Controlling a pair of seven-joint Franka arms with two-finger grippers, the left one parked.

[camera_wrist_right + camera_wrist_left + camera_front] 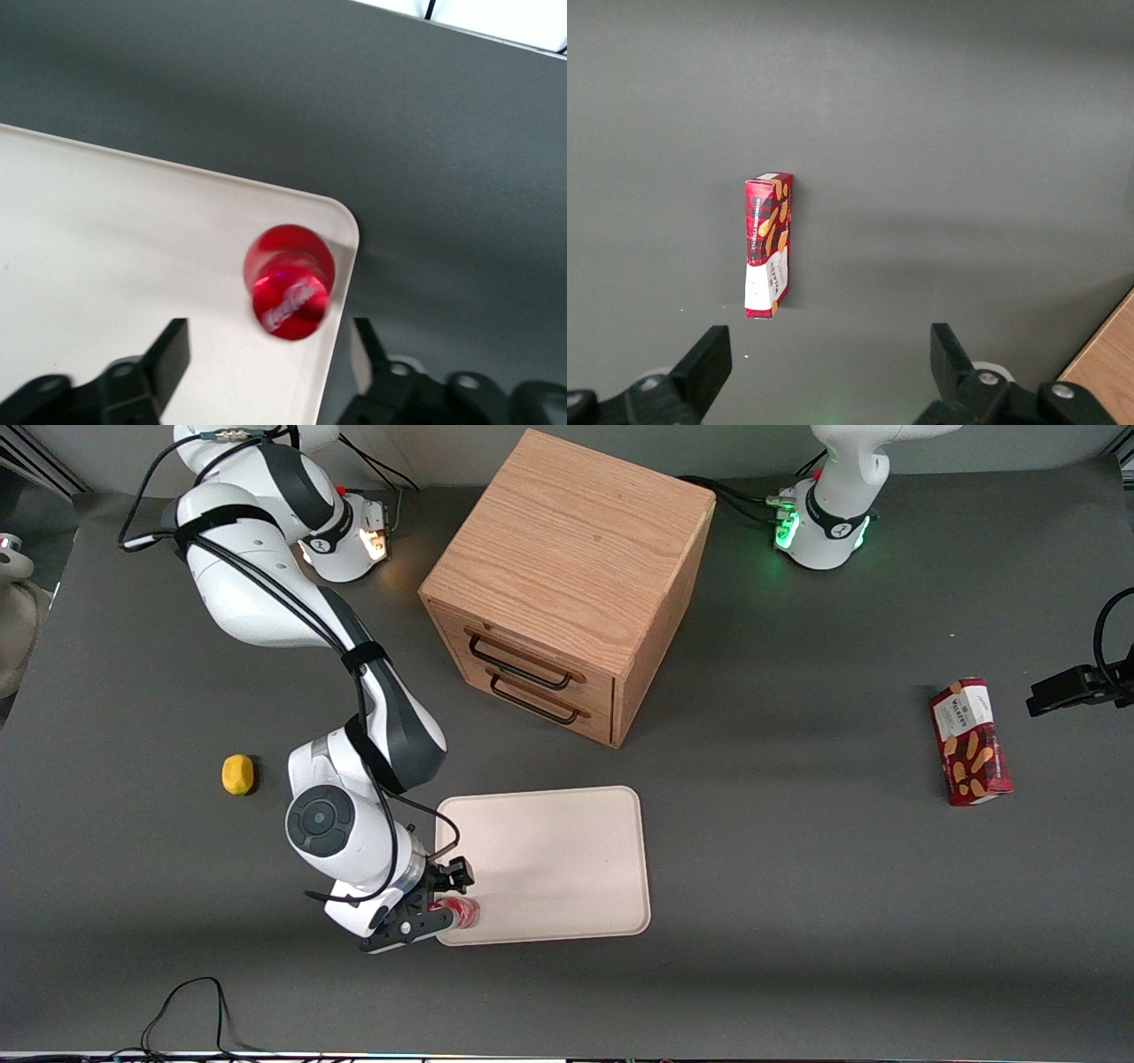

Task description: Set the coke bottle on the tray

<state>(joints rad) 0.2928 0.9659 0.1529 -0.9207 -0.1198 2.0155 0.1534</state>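
Note:
The coke bottle [463, 912] stands upright on the cream-white tray [549, 859], in the tray's corner nearest the front camera at the working arm's end. In the right wrist view I look down on its red cap with white script [290, 305], close to the tray's rounded rim [347, 232]. My gripper [440, 903] hangs over that corner, open. In the right wrist view the gripper [270, 343] has its two black fingers wide apart on either side of the bottle, neither touching it.
A wooden drawer cabinet [567, 584] stands farther from the front camera than the tray. A yellow lemon [237, 773] lies toward the working arm's end. A red snack box [970, 741] lies toward the parked arm's end and also shows in the left wrist view [769, 243].

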